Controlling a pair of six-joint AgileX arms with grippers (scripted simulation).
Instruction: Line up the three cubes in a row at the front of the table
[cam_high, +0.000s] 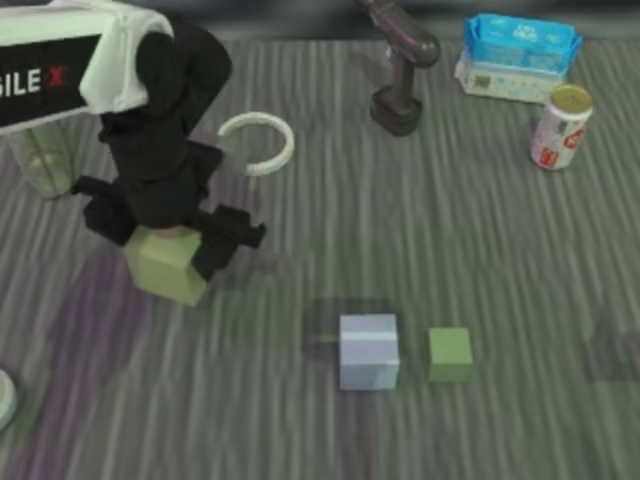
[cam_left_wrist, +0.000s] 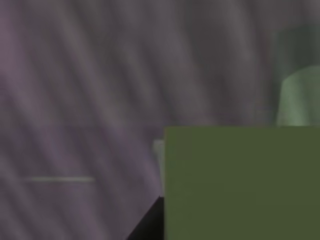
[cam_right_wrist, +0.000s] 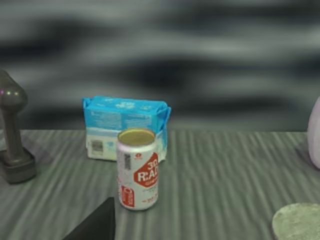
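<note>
Around our left gripper (cam_high: 165, 232) the desk (cam_high: 420, 250) is mostly bare: open wood-grain runs from it toward the top view's right and toward the front edge, with only a white ring (cam_high: 257, 143) close behind it and a dark drill-shaped tool (cam_high: 400, 70) farther back. A blue packet (cam_high: 520, 55) and a red-and-white can (cam_high: 560, 127) stand close together at the far right corner; the right wrist view shows the can just before the packet.

Our left gripper sits over the olive cube (cam_high: 165, 265), its black fingers straddling the cube's upper part, one on either side. Whether they press the faces or stand a little off them we cannot tell. In the left wrist view the cube's flat face fills the lower corner, right against the camera.

The olive cube is turned slightly askew to the desk's edges. To the gripper's right and nearer the front, the lavender cube (cam_high: 368, 351) and the small green cube (cam_high: 450, 354) lie side by side, close but apart, both square to the front edge.

Our right arm is out of the top view.
</note>
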